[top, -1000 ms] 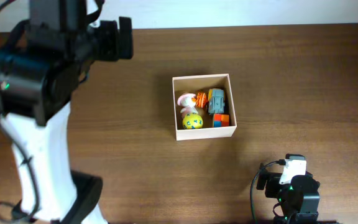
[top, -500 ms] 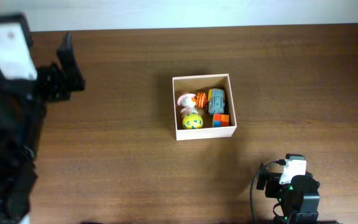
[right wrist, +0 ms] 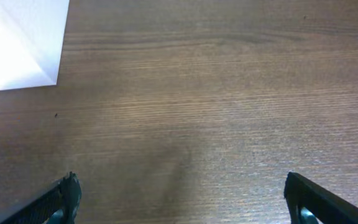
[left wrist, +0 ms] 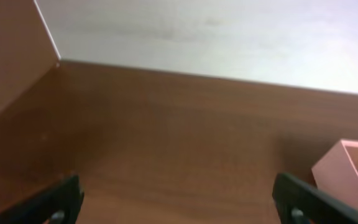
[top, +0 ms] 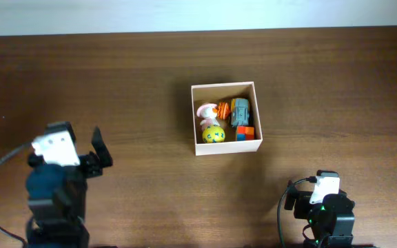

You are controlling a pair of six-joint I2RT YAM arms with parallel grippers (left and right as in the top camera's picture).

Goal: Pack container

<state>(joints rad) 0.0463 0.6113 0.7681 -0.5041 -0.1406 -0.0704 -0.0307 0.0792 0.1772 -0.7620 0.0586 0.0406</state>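
Note:
The container (top: 195,118) stands at the table's middle, a square white-walled box. In it lie a yellow ball (top: 214,133), a pink-and-white toy (top: 205,111), an orange toy (top: 222,108), a grey-blue toy (top: 240,111) and an orange-and-blue cube (top: 245,132). My left gripper (top: 98,157) is open and empty at the lower left, far from the box; its wrist view (left wrist: 179,202) shows a box corner (left wrist: 344,168) at the right. My right gripper (top: 320,202) is open and empty at the lower right (right wrist: 182,199); a white box corner (right wrist: 17,43) shows at its upper left.
The brown wooden table (top: 143,83) ends at a pale wall along the far edge (left wrist: 229,37). Both arm bases stand at the table's near edge.
My left arm has swung from the upper left down to the lower left and is still well above the table. The right arm and the container have not moved.

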